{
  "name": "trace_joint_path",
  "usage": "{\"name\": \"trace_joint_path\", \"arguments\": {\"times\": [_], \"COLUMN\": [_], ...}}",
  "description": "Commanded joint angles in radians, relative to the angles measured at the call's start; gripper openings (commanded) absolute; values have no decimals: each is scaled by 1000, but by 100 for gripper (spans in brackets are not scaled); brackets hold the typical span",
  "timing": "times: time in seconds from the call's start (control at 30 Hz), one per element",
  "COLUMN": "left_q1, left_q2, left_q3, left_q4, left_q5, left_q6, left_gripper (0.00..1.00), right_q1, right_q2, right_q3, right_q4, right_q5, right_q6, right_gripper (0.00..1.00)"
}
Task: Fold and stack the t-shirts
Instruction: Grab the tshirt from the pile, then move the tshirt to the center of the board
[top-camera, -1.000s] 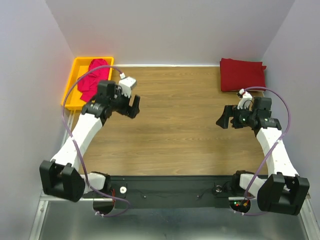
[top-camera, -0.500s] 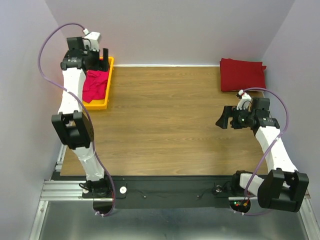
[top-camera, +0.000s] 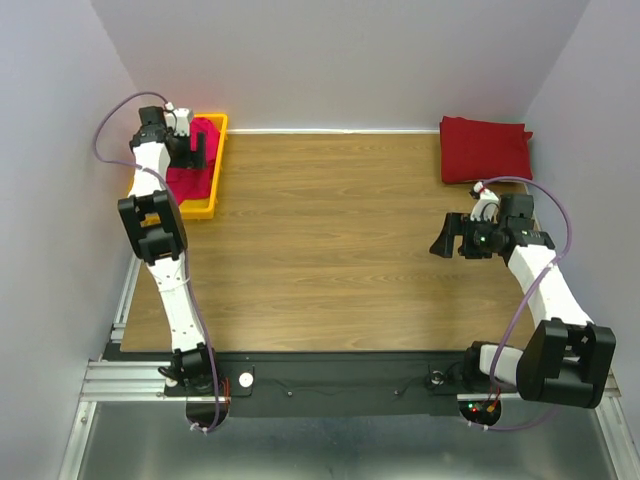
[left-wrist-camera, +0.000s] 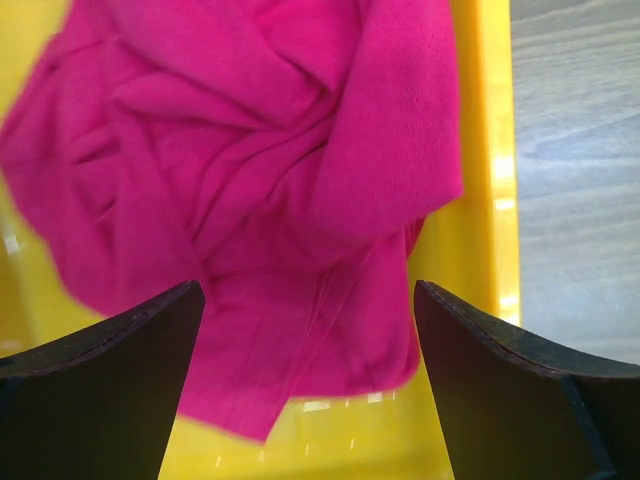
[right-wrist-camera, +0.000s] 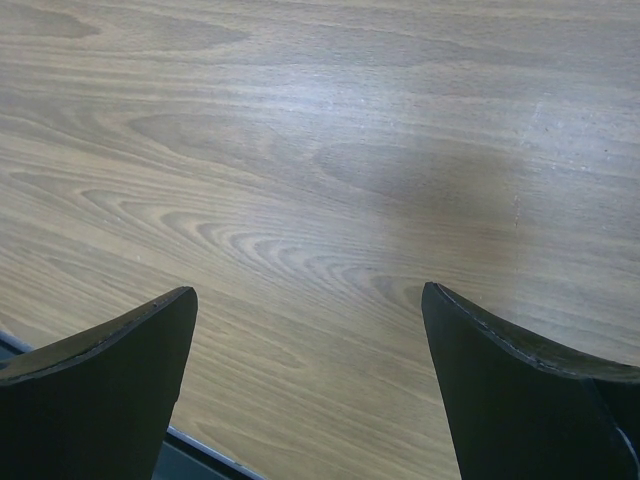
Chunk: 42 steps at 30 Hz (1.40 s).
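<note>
Left wrist view: the crumpled pink shirt (left-wrist-camera: 250, 170) lies in the tray (left-wrist-camera: 482, 150) directly below the wide, empty left pincer (left-wrist-camera: 305, 330), where a shallow pinch could lift only one fold or snag the rim.

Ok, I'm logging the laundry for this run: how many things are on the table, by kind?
T-shirts: 2, the crumpled magenta-pink cloth t-shirt and the folded crimson red cloth t-shirt
Trays: 1, the yellow plastic tray
Total: 3

Overhead cam; wrist cams close, downward
</note>
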Motion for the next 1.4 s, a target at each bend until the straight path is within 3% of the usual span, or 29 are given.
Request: {"name": "trace_joint_path", "arguments": {"times": [0.0,0.2,0.3,0.33,0.4,0.43,0.5,0.57,0.77,0.97,1.03,1.17,1.23,1.3,1.33,1.37], "left_q1": [-4,-5,-5,-5,-2,-1,-1,-1,-57,-240,-343,-424,-426,-426,-426,-423], "left_q2": [46,147,154,148,99,73,-19,-90,-339,-538,-602,-687,-730,-768,-780,-788], "left_q3": [61,102,113,117,116,114,114,116,128,75,44,-23,-106,-225,-266,-307], "left_q4": [101,141,150,142,136,138,142,147,110,18,6,6,13,16,12,7], "left_q5": [28,2,-15,-15,-4,5,22,52,125,149,190,293,423,459,420,380], "left_q6": [-16,-24,-21,-24,-25,-28,-27,-13,13,47,35,-54,-74,-76,-46,-26], "left_gripper": [99,96,74,52,31,13,0,0,0,0,0,0,0,61,98,99], "right_q1": [3,3,3,3,3,3,3,3,3,3,3,3,3,3,3,3], "right_q2": [9,14,18,15,8,5,-3,-15,-55,-55,-54,-54,-52,-49,-48,-46], "right_q3": [15,43,47,46,47,47,49,52,62,85,99,119,131,139,150,158], "right_q4": [36,17,14,13,13,13,13,13,13,11,11,9,8,5,-3,-10], "right_q5": [17,43,43,39,31,23,16,0,-46,-52,-47,-36,-38,-35,-29,-26], "right_q6": [10,15,15,13,13,13,15,15,19,21,24,26,24,19,10,3], "right_gripper": [100,100,100,100,100,100,100,100,100,100,100,100,100,100,100,100]}}
